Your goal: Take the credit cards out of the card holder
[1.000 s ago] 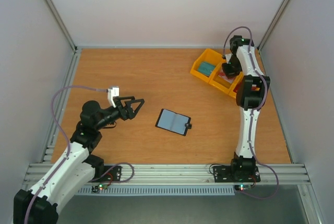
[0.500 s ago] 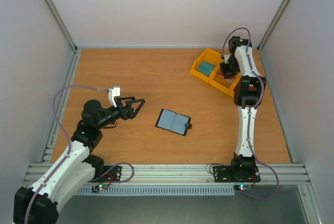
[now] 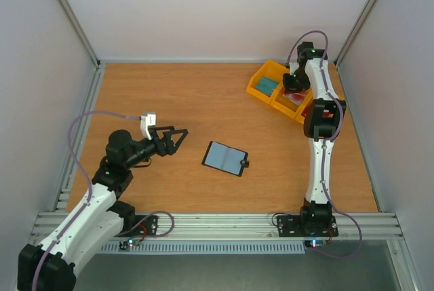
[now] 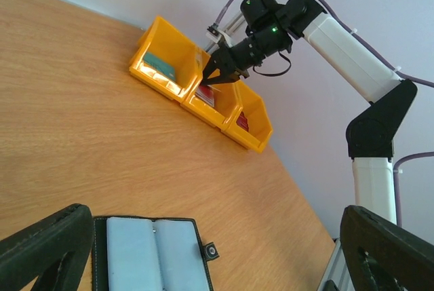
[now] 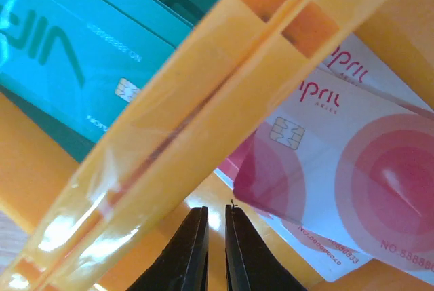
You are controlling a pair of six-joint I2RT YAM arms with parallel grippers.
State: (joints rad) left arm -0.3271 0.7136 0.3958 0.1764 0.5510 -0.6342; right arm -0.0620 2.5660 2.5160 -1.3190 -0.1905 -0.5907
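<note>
The card holder (image 3: pixel 225 158) lies open and flat mid-table, grey-blue with dark edges and a black tab; it also shows in the left wrist view (image 4: pixel 152 254). No card shows in it. Credit cards lie in the yellow tray: pink-and-white ones (image 5: pixel 352 169) in the middle compartment, teal ones (image 5: pixel 74 53) in the left one. My right gripper (image 5: pixel 215 213) hangs over the middle compartment beside the divider, shut, with nothing between its fingers; from above it is at the tray (image 3: pixel 293 87). My left gripper (image 3: pixel 182 135) stands wide open, left of the card holder, holding nothing.
The yellow three-compartment tray (image 3: pixel 258 93) sits at the far right by the back wall, its divider (image 5: pixel 203 101) close to my right fingers. Grey walls close off three sides. An aluminium rail (image 3: pixel 217 222) runs along the near edge.
My right wrist has shifted a little to the far left over the tray. The left arm and the card holder have not moved.
</note>
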